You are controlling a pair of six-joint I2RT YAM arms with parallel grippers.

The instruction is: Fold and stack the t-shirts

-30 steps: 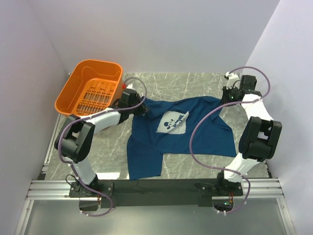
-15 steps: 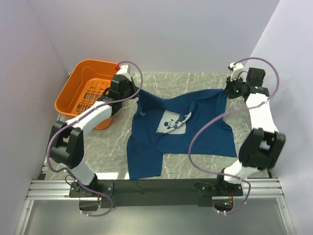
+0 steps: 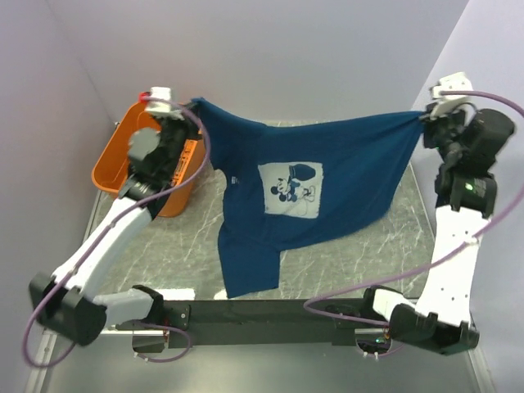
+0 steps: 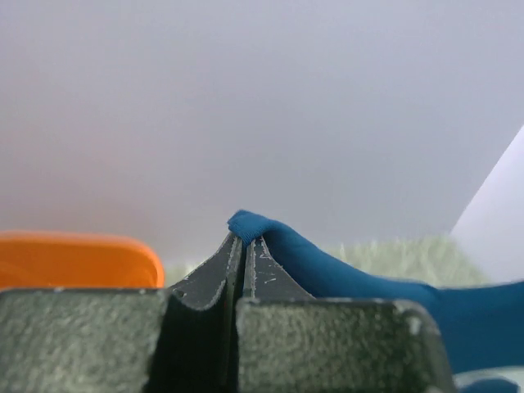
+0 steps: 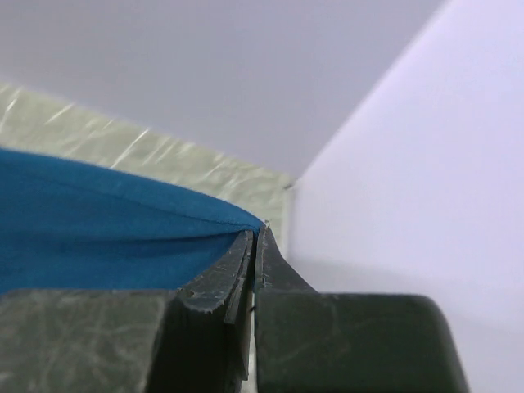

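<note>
top view looks down from behind; 2 close wrist views share the t-shirt point(image 3: 344, 172).

t-shirt point(image 3: 344, 172): above table point(image 3: 164, 237) centre, spanning left to right | basket point(image 3: 110, 169): table's far-left corner, left of t-shirt

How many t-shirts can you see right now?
1. The navy t-shirt hangs stretched between the left gripper and the right gripper. The orange basket is partly hidden.

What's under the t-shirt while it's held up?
Marbled tabletop shows around the navy t-shirt, stretched between the left pincer and right pincer. The surface directly beneath the cloth is covered, so unseen.
</note>
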